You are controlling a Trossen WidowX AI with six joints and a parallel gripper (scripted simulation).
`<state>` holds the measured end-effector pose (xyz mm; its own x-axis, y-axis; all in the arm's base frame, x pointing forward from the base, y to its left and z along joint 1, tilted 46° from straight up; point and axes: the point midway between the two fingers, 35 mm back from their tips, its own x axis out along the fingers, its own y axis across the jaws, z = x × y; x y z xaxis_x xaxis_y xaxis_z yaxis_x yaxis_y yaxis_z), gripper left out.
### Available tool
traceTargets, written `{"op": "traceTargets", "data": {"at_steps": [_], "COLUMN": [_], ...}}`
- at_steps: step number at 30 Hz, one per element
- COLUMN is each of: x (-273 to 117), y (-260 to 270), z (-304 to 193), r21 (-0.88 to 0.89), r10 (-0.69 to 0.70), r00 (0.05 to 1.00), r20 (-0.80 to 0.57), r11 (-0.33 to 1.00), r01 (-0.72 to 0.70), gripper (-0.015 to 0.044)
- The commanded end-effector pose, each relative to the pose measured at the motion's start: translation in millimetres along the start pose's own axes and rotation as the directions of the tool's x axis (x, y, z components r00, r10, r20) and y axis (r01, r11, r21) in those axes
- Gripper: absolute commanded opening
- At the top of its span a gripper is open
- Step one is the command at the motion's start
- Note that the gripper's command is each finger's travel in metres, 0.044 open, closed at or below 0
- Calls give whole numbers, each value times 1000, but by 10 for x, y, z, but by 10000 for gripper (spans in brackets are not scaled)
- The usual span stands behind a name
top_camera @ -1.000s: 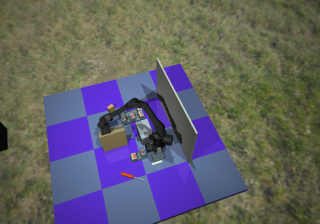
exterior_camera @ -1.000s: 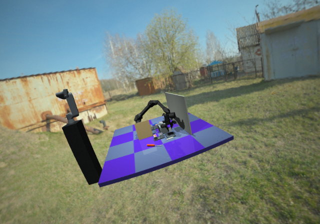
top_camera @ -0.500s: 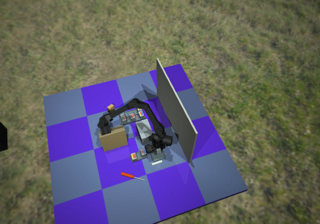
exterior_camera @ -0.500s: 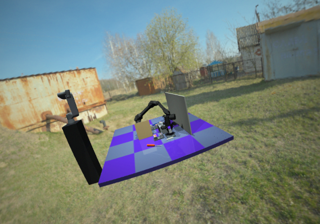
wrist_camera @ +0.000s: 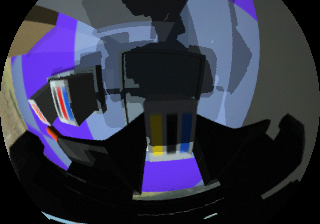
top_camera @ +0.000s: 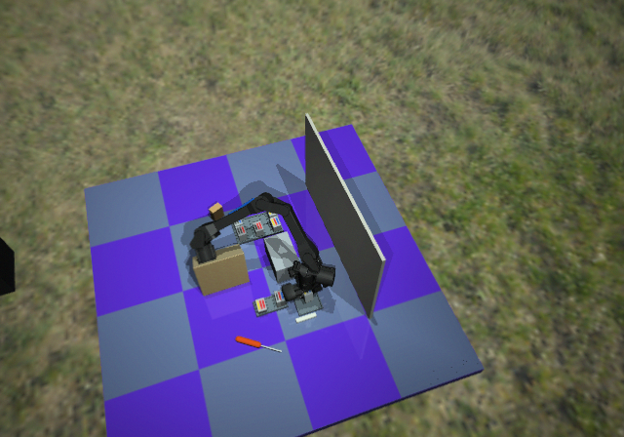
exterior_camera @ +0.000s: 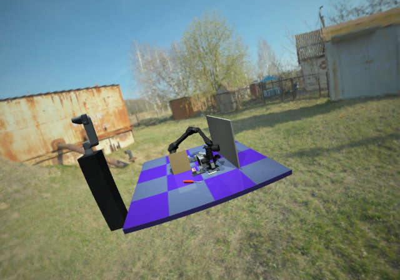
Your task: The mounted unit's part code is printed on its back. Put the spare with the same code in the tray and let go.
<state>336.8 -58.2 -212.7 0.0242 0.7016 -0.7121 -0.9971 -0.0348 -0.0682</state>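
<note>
Now we are in the carrying step — our gripper [top_camera: 297, 291] is clamped on a spare [wrist_camera: 171, 132] whose label shows yellow, black and blue bars, held low over the tray [top_camera: 308, 305], beside the grey mounted unit [top_camera: 280, 257]. Another spare [top_camera: 266, 303] with red bars lies just beside. Next, we judge, comes lowering it squarely into the tray, then spreading the fingers.
</note>
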Motion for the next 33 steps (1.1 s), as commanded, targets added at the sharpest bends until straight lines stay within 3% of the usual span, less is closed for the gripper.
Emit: {"op": "traceTargets", "data": {"at_steps": [1,18,25,33], "x": [39,-16,-1042,-1068], "y": [29,-1,27,17], "z": [9,-1,-13,-46], "r21": [10,0,10,19], "r10": [-2,0,-1,-25], "r00": [1000,1000,1000,1000], "r20": [8,0,1,-5], "r11": [1000,1000,1000,999], "r01": [2,0,1,25], "gripper": [0,440,440,440]}}
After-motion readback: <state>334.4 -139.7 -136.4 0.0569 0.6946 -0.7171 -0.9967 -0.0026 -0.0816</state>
